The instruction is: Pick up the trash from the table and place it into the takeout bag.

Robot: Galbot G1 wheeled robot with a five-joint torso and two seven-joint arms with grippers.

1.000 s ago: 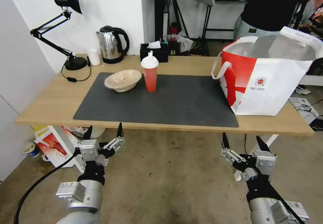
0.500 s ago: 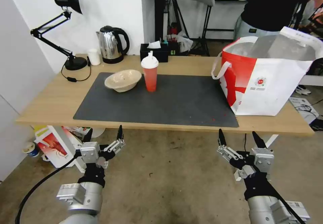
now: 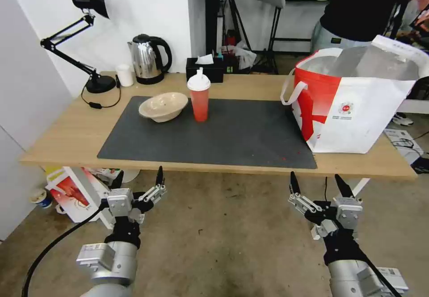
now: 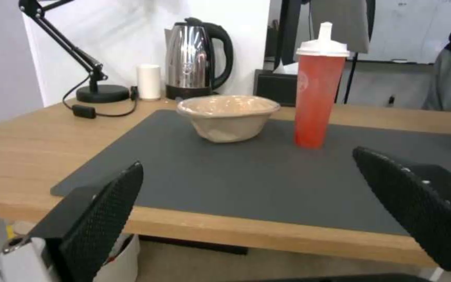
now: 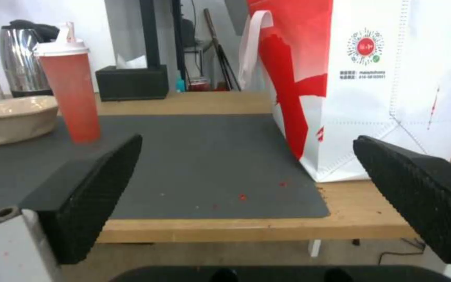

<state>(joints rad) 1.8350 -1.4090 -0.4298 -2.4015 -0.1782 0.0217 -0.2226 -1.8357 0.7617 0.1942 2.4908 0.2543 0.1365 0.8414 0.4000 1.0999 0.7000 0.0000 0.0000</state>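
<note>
Trash first: a beige bowl (image 3: pixel 163 106) and a red cup (image 3: pixel 199 97) stand side by side on the mat (image 3: pixel 223 140), toward the table's (image 3: pixel 67 136) far left part, upright and easy to reach from the near edge. The bag (image 3: pixel 357 100) stands open at the right end, mouth up, ready to receive. Left pincer (image 3: pixel 137 177) hangs just in front of the near edge, fingers spread wide, holding nothing. Right pincer (image 3: pixel 316 180) sits likewise before the near edge in front of the bag, spread and empty. Nothing picked up yet, by my reading.
</note>
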